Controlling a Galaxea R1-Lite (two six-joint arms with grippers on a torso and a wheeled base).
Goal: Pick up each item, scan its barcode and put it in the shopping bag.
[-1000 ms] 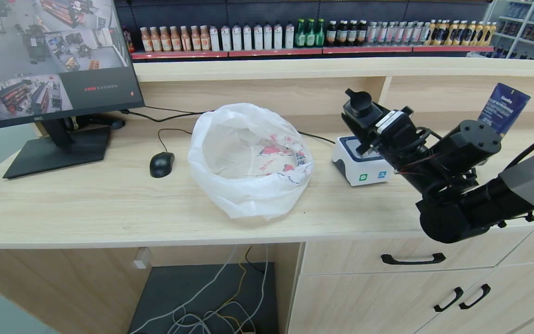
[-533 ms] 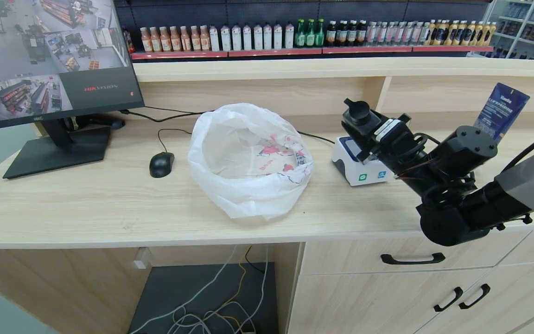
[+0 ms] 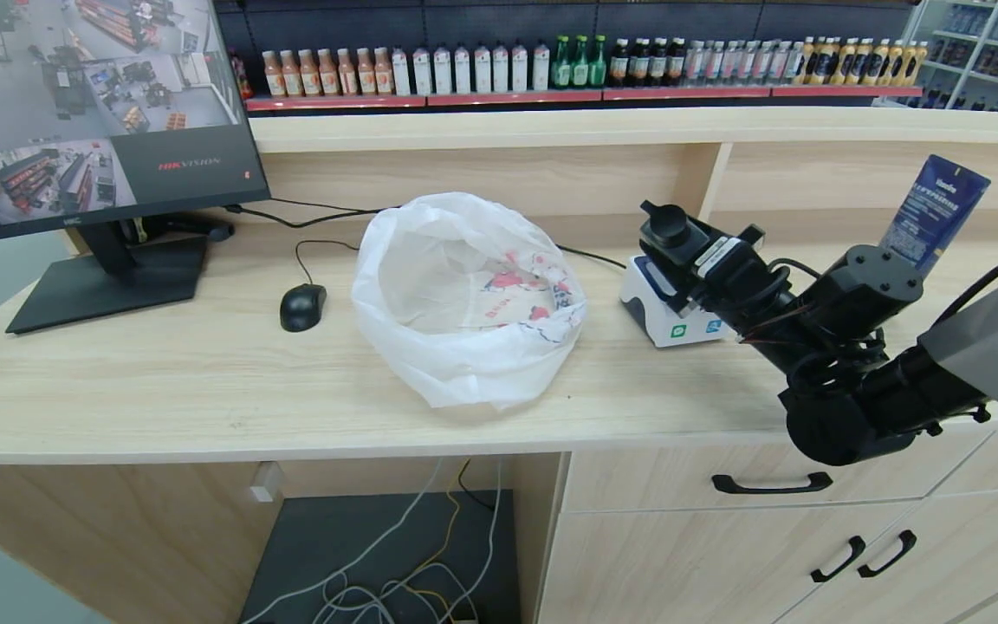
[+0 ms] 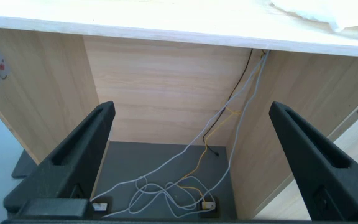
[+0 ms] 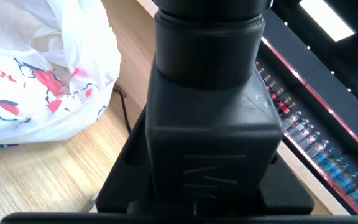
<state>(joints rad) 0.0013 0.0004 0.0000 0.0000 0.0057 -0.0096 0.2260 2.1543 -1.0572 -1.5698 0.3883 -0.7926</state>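
Aloft, right end effector [image 3: 695, 253] with item [image 3: 665, 227]

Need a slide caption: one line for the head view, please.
Right hand holds a black bottle near the scanner, beside the open shopping bag.

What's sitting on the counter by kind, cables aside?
Monitor: 1
Computer mouse: 1
Shopping bag: 1
Barcode scanner: 1
Blue sign card: 1
Dark object behind the monitor stand, kind unclear: 1
Total: 6

Scanner [image 3: 677, 328] sits under R hand [image 3: 691, 251] w/ bottle [image 3: 666, 224]; shopping bag [image 3: 464, 299] to hand's left on desk [image 3: 204, 381], mouse [image 3: 301, 306] farther left.
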